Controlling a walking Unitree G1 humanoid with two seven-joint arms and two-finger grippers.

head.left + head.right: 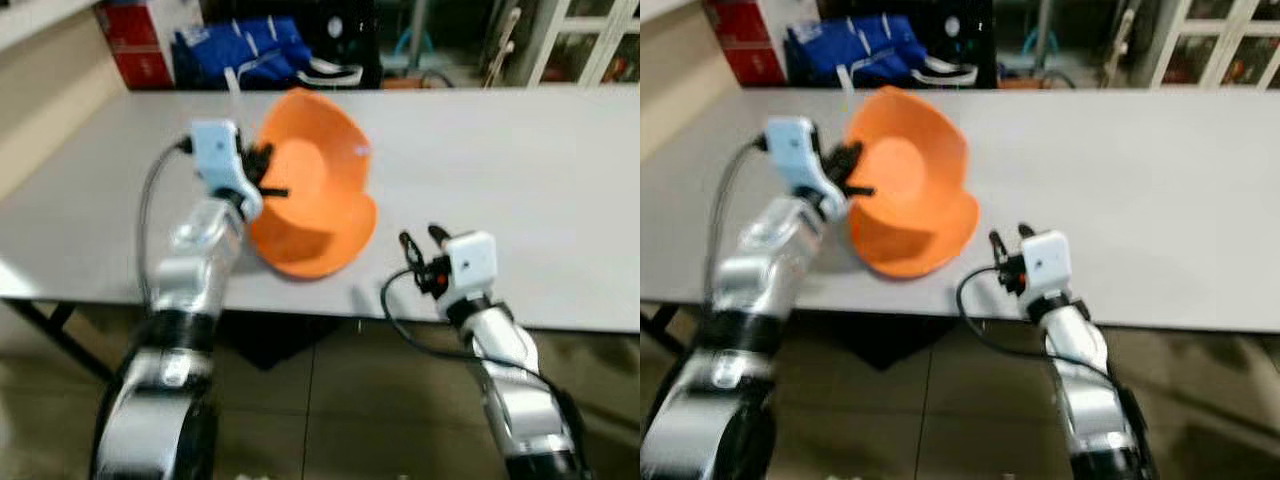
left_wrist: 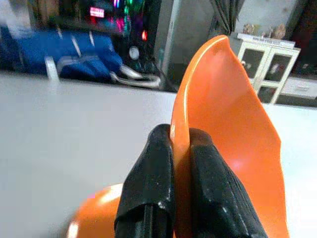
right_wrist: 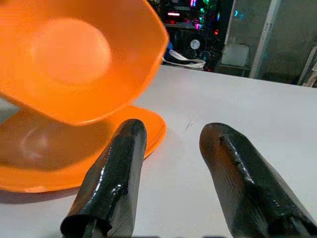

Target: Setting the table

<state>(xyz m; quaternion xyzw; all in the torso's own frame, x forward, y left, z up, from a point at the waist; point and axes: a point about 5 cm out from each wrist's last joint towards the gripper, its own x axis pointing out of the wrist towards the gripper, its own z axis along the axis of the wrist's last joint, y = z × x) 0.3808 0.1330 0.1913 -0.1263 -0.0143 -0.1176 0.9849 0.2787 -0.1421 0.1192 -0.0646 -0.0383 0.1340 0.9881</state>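
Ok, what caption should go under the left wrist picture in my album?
Left end effector pinches the rim of a tilted orange bowl above the white table.

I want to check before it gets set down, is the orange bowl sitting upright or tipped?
Tipped. The left hand pinches the orange bowl by its rim, holding it on edge above the orange plate, its opening facing sideways.

One orange bowl, one orange plate, one grey table, two robot grippers.

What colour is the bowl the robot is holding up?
Orange bowl, plain, clearest in the right wrist view.
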